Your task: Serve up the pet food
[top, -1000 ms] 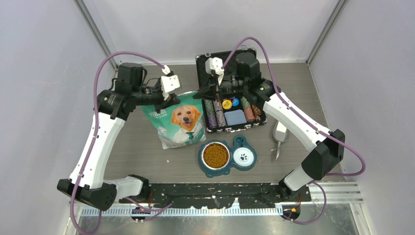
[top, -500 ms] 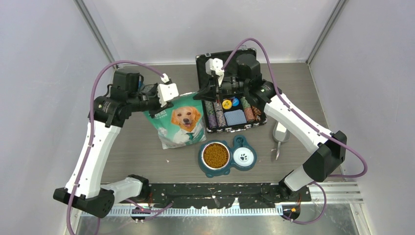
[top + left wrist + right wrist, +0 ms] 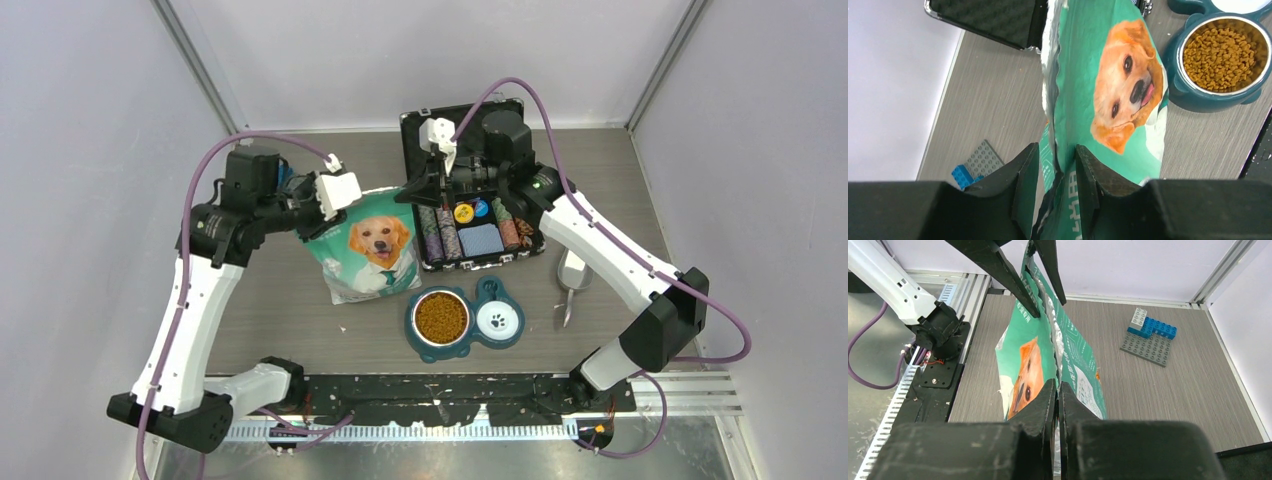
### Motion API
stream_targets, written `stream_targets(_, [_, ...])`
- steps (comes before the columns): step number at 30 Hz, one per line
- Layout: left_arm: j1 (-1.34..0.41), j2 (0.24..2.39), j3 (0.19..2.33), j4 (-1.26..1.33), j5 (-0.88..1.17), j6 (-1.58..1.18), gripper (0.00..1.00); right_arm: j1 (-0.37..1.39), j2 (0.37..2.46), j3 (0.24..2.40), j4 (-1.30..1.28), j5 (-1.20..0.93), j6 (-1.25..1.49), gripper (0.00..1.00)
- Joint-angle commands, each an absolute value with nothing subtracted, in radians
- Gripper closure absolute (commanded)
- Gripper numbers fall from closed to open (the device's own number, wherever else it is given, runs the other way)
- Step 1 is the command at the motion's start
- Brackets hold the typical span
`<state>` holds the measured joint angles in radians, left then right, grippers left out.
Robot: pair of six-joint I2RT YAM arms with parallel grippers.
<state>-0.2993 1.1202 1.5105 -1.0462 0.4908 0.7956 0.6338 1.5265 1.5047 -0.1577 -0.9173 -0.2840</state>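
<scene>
Left end effector point(image 3: 1055, 150) has just eased partway open, so the top seam of the dog-food bag point(image 3: 370, 245) now sits loose between its jaws, while the right end effector point(image 3: 1057, 385) stays pinched shut on that seam. Kibble point(image 3: 441, 317) already fills one well of the teal feeder point(image 3: 1198, 99) near the middle of the surface's near edge, so this looks like releasing the standing bag, pouring done.
</scene>
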Motion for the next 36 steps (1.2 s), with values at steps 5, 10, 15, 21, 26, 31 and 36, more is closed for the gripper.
stream_targets(5, [-0.211,1.100,1.523,-1.075,0.494,0.843,1.00,0.641,1.446,1.528,-0.102,-0.943,-0.263,0.95])
stream_targets(10, [-0.196,1.082,1.526,-1.136,0.515,0.872,1.00,0.642,1.444,1.533,-0.136,-0.907,-0.272,0.95])
stream_targets(15, [-0.195,1.061,1.504,-1.157,0.484,0.903,0.81,0.643,1.450,1.538,-0.147,-0.889,-0.276,0.95])
stream_targets(21, [-0.187,0.981,1.421,-1.087,0.401,0.913,0.62,0.645,1.466,1.556,-0.163,-0.878,-0.277,0.95])
stream_targets(26, [-0.133,0.995,1.429,-1.069,0.382,0.900,0.84,0.650,1.479,1.571,-0.161,-0.875,-0.277,0.95])
stream_targets(31, [-0.112,1.014,1.445,-1.074,0.424,0.889,1.00,0.660,1.480,1.577,-0.173,-0.853,-0.283,0.95])
stream_targets(36, [-0.108,0.979,1.432,-0.989,0.431,0.819,1.00,0.668,1.460,1.569,-0.187,-0.807,-0.303,0.95])
